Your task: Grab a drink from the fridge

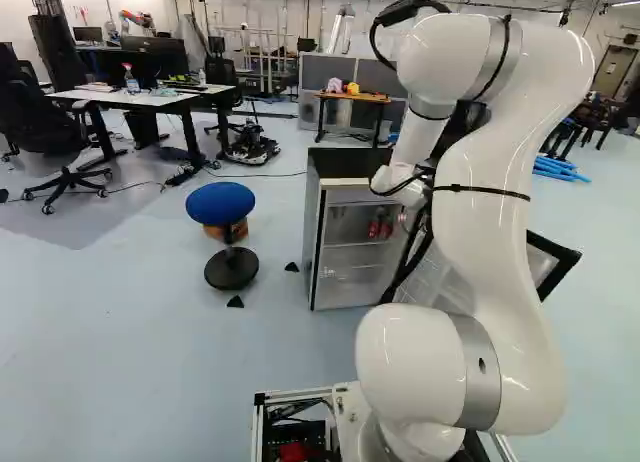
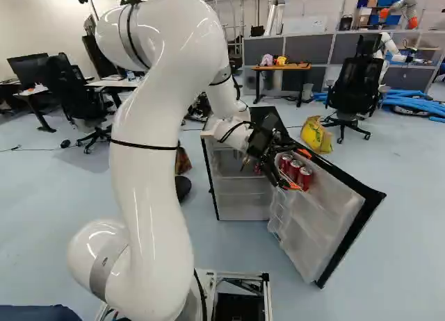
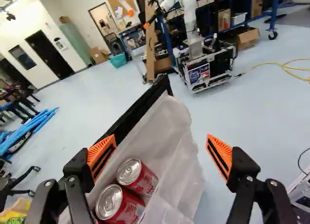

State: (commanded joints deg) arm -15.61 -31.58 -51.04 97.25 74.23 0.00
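While open, gripper (image 2: 299, 169) near red cans (image 3: 118, 207).

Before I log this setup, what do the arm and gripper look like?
Glossy white, rounded robot arm with silver-grey metallic joint bands, thin black straps and black cables near the wrist. Black two-finger gripper, jointed linkages, exposed screws, wedge-shaped ribbed orange pads.

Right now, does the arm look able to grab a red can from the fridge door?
Probably yes: the gripper is open near the cans, the door stands open, and the can tops look uncovered.
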